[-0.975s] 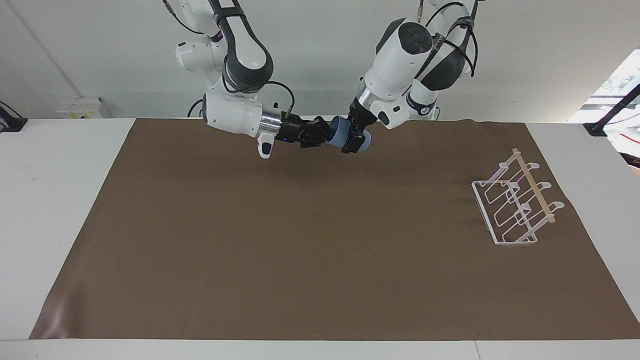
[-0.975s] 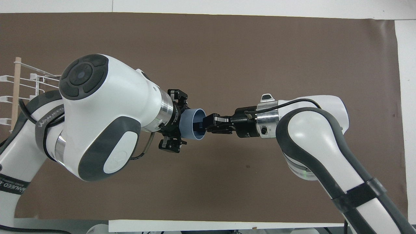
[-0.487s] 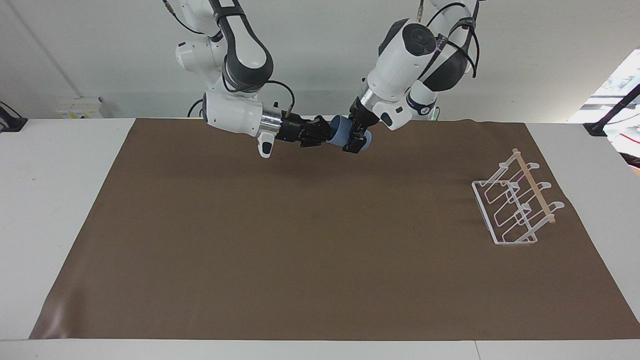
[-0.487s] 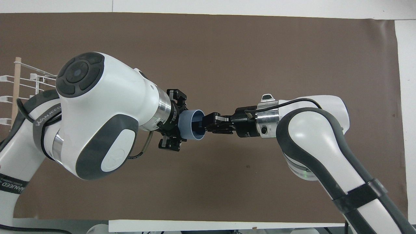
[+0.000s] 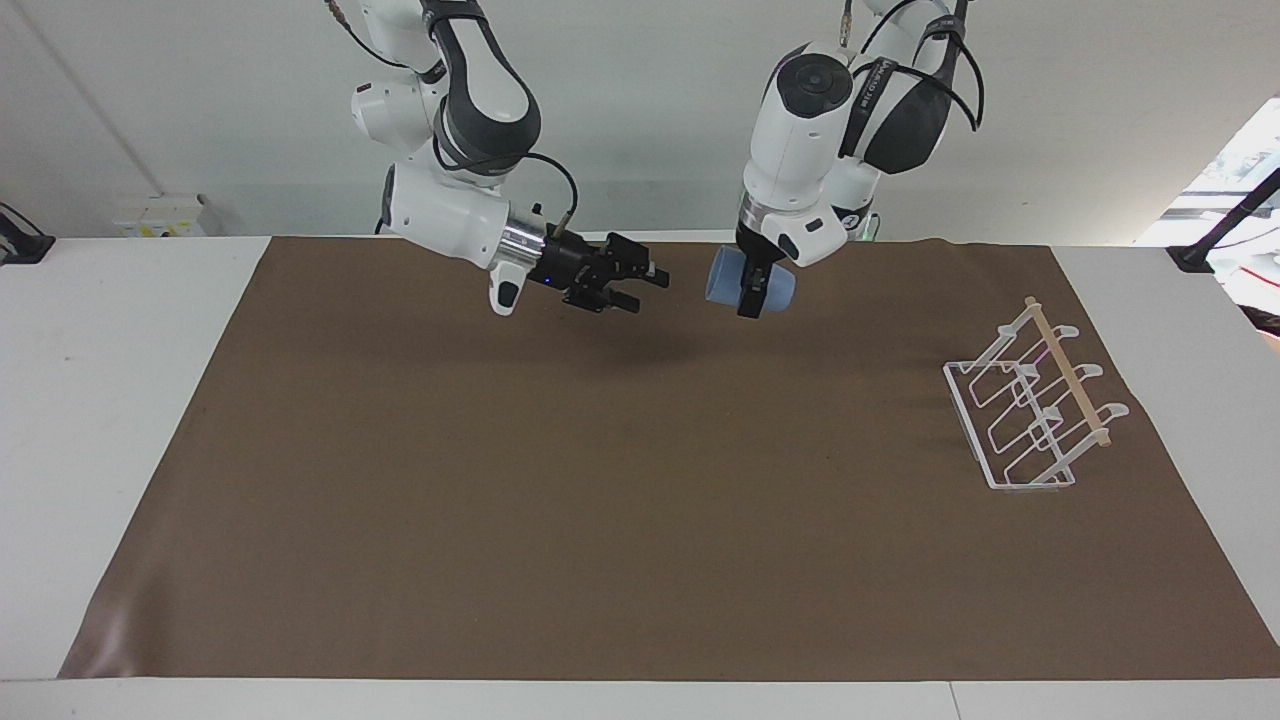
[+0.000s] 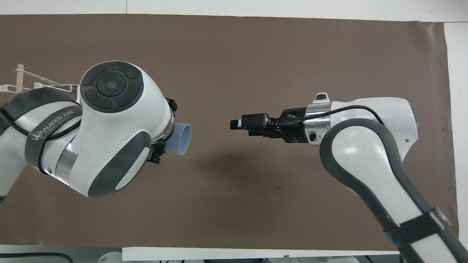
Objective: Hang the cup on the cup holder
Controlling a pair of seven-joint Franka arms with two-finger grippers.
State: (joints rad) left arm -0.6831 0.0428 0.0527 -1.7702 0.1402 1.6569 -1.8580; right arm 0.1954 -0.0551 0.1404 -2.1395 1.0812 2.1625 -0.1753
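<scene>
The light blue cup (image 5: 735,276) is up in the air, lying sideways with its mouth toward the right arm's end of the table; it also shows in the overhead view (image 6: 181,138). My left gripper (image 5: 752,290) is shut on the cup, over the middle of the brown mat, front to back. My right gripper (image 5: 638,287) is open and empty, a short gap from the cup's mouth; it also shows in the overhead view (image 6: 237,124). The white wire cup holder (image 5: 1030,415) with its wooden rod stands at the left arm's end of the mat. In the overhead view the cup holder (image 6: 22,78) is mostly hidden by the left arm.
A brown mat (image 5: 600,500) covers most of the white table (image 5: 100,400). Nothing else lies on the mat.
The right gripper let go of the cup's rim and drew back toward its own end. The left arm swung the cup away toward the cup holder's end, opening a gap between the grippers.
</scene>
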